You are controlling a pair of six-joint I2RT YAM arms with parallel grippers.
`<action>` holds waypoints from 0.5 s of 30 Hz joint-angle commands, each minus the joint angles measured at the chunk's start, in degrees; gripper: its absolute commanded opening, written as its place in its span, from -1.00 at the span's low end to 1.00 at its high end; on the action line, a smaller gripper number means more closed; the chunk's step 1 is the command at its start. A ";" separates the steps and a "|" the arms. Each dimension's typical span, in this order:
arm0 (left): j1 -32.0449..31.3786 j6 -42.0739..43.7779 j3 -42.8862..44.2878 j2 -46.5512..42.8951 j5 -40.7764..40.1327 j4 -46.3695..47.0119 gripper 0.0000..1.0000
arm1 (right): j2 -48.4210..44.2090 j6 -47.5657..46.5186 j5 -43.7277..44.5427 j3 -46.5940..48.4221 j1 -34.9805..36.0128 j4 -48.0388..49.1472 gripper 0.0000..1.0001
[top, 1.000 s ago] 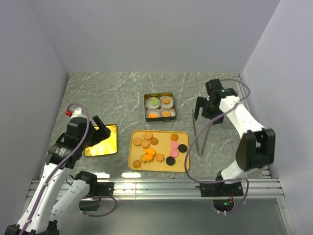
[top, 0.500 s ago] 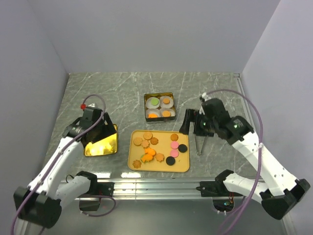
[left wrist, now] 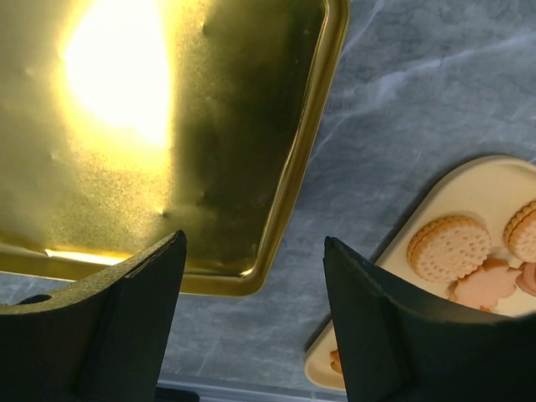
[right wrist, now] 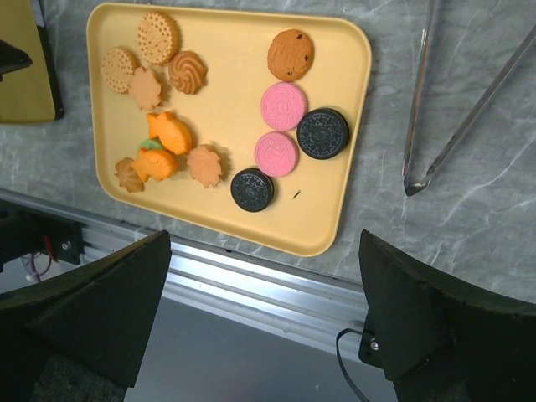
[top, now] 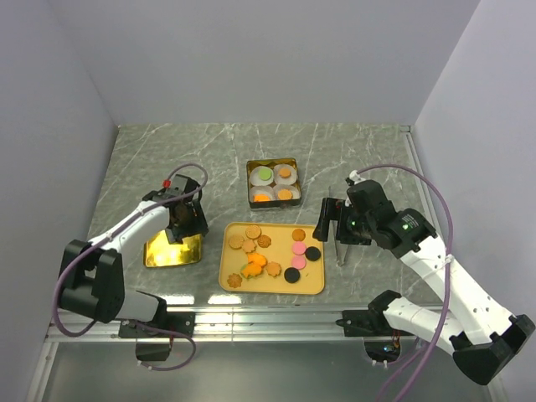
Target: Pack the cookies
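Several cookies point(top: 255, 266) in brown, orange, pink and black lie on a yellow tray point(top: 311, 285). They show in the right wrist view too: pink ones point(right wrist: 285, 105), black ones point(right wrist: 322, 134), orange ones point(right wrist: 171, 134). A brown one point(left wrist: 452, 248) shows in the left wrist view. A square tin point(top: 273, 201) holds white paper cups with cookies in them. My left gripper point(top: 186, 223) point(left wrist: 251, 327) is open and empty over the right edge of the gold lid point(top: 167, 251). My right gripper point(top: 328, 224) point(right wrist: 264, 310) is open and empty above the tray's right edge.
Metal tongs point(top: 339, 244) point(right wrist: 452, 109) lie on the marble table to the right of the tray. The gold lid point(left wrist: 167, 126) lies flat to the left of the tray point(left wrist: 494, 184). A metal rail point(right wrist: 251, 289) runs along the table's near edge.
My left gripper has come down over the lid's right edge. My right gripper has come up and left from the far right to the tray's right edge.
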 commanded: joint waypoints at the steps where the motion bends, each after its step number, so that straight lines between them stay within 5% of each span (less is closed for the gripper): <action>1: -0.87 1.61 2.82 1.15 -2.42 2.38 0.44 | 0.05 -1.18 0.88 1.03 0.30 1.01 1.00; 15: -8.08 -0.68 4.40 13.54 -9.81 2.64 0.03 | 3.22 -5.04 0.88 2.35 0.38 1.98 1.00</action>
